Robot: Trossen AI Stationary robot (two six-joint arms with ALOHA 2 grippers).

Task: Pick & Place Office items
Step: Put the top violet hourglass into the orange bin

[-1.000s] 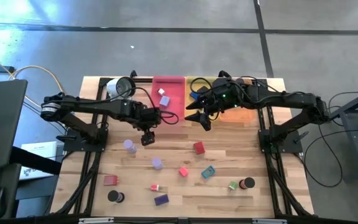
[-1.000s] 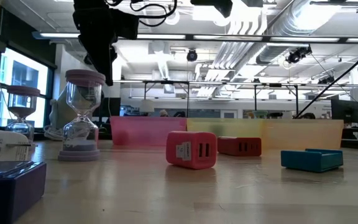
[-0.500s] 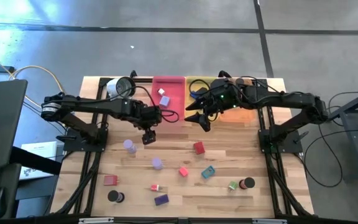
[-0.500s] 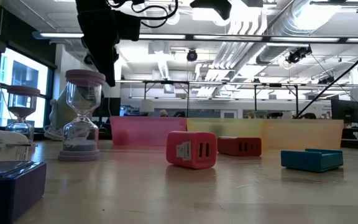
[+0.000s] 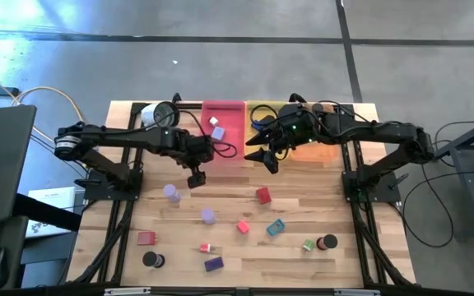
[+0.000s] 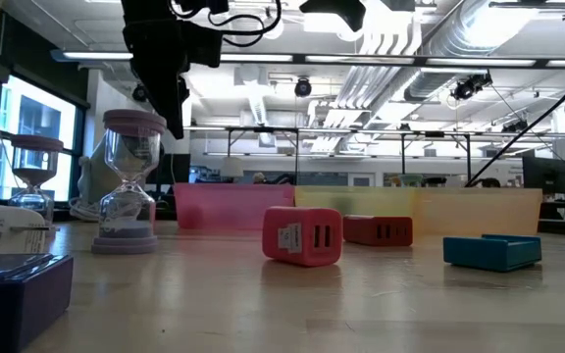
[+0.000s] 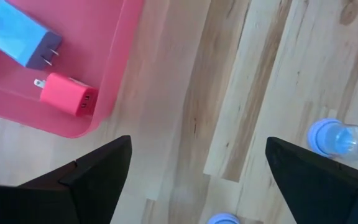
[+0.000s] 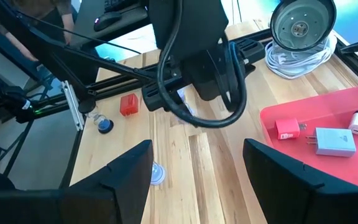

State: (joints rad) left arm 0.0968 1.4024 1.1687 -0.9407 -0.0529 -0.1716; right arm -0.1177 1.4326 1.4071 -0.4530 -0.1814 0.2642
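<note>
My left gripper (image 5: pixel 196 178) hangs above bare wood just in front of the pink tray (image 5: pixel 223 141), fingers spread wide, nothing between them. My right gripper (image 5: pixel 263 158) hovers at the front edge of the yellow tray (image 5: pixel 259 109), jaws apart and empty. In the pink tray lie a red charger (image 7: pixel 67 94) and a pale blue charger (image 7: pixel 21 42). Two lavender hourglasses (image 5: pixel 171 192), a red charger block (image 5: pixel 262 195), a teal piece (image 5: pixel 276 228) and other pieces sit scattered on the table (image 5: pixel 319 197).
</note>
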